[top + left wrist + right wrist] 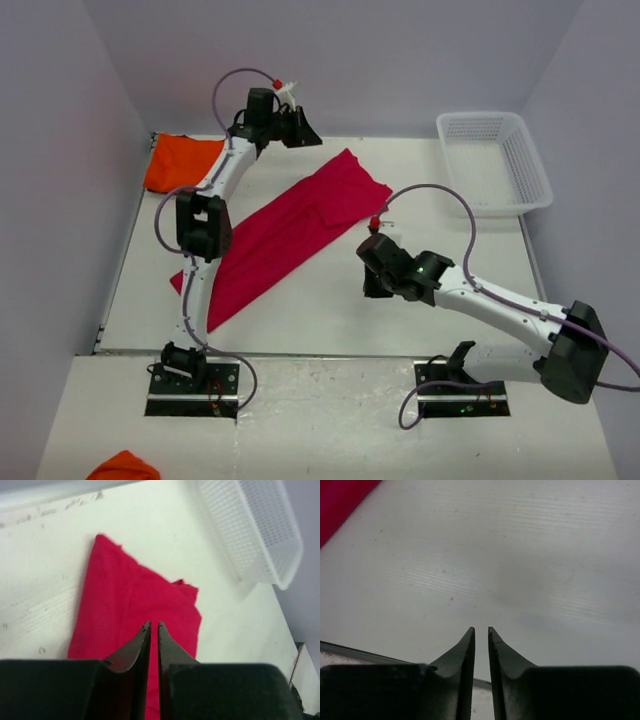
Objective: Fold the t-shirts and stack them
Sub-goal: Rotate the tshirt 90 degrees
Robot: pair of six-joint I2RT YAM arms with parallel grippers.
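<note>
The crimson-pink t-shirt lies as a long folded strip, diagonal across the table's middle. It also shows in the left wrist view, and its edge shows in the right wrist view. The orange t-shirt lies folded flat at the back left corner. My left gripper is raised at the back, above the pink shirt's far end, shut and empty. My right gripper hovers over bare table just right of the pink shirt, shut and empty.
A white lattice basket stands at the back right, also in the left wrist view. An orange lump lies off the table at the near left. Purple walls close in the left, back and right sides.
</note>
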